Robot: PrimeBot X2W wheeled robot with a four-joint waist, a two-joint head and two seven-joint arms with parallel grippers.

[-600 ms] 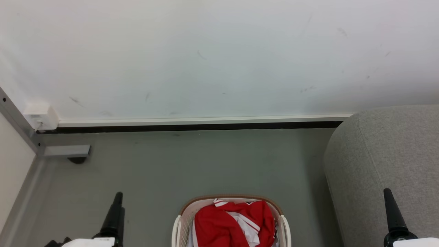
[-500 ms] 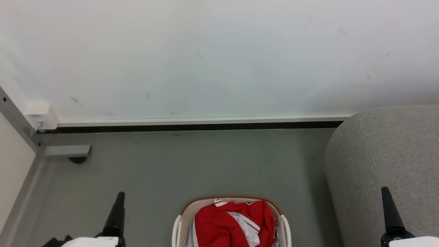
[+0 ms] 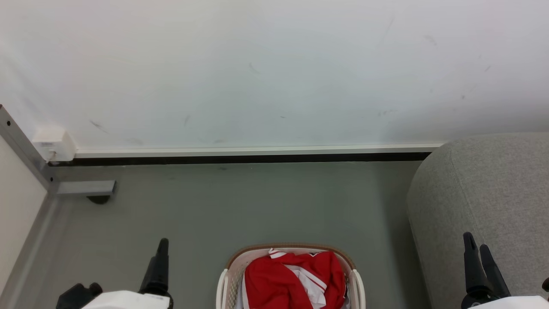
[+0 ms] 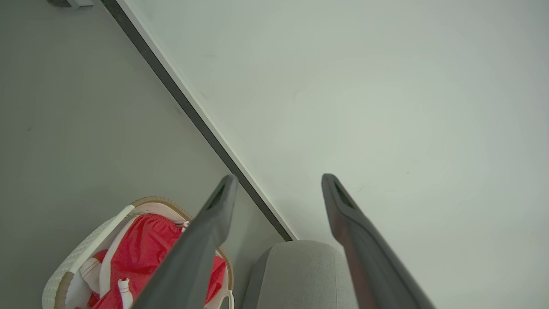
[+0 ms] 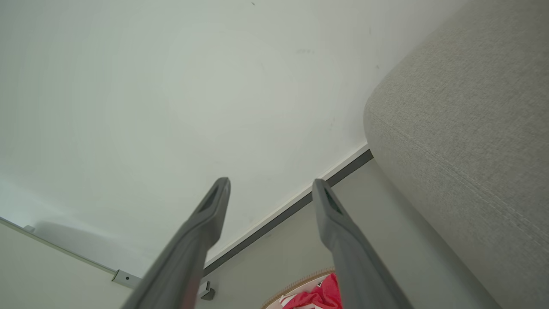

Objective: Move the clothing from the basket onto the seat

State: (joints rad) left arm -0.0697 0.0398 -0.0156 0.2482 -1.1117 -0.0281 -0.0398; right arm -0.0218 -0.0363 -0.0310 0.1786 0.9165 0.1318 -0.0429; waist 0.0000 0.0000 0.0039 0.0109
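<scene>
The left gripper (image 4: 279, 179), with its two long dark fingers, stands spread wide and has hold of nothing; in the left wrist view the fingers point up towards the plain white wall (image 3: 274, 64), and one of them crosses in front of the basket without touching it. In the head view this gripper hangs at the lower left over the smooth grey floor (image 3: 257, 201), apart from the basket's left side. The right gripper (image 5: 271, 182) is likewise spread wide with nothing between its fingers. In the head view it sits at the lower right, in front of the rounded end of the large light grey fabric sofa (image 3: 493, 189); whether it touches the upholstery I cannot tell. Between the two grippers, at the bottom middle of the head view, the oval cream-white perforated plastic laundry basket with a brown rim (image 3: 289, 247) stands on the floor, near the sofa's end but apart from it, its near part cut off by the edge of the view. The bright red jersey-like garment with white stripe trim (image 3: 274, 283) lies crumpled inside the basket, heaped up to its rim. Behind, a white skirting strip over a dark gap (image 3: 257, 151) runs along the foot of the wall, and a grey metal bracket (image 3: 83, 188) sits in the left corner.
</scene>
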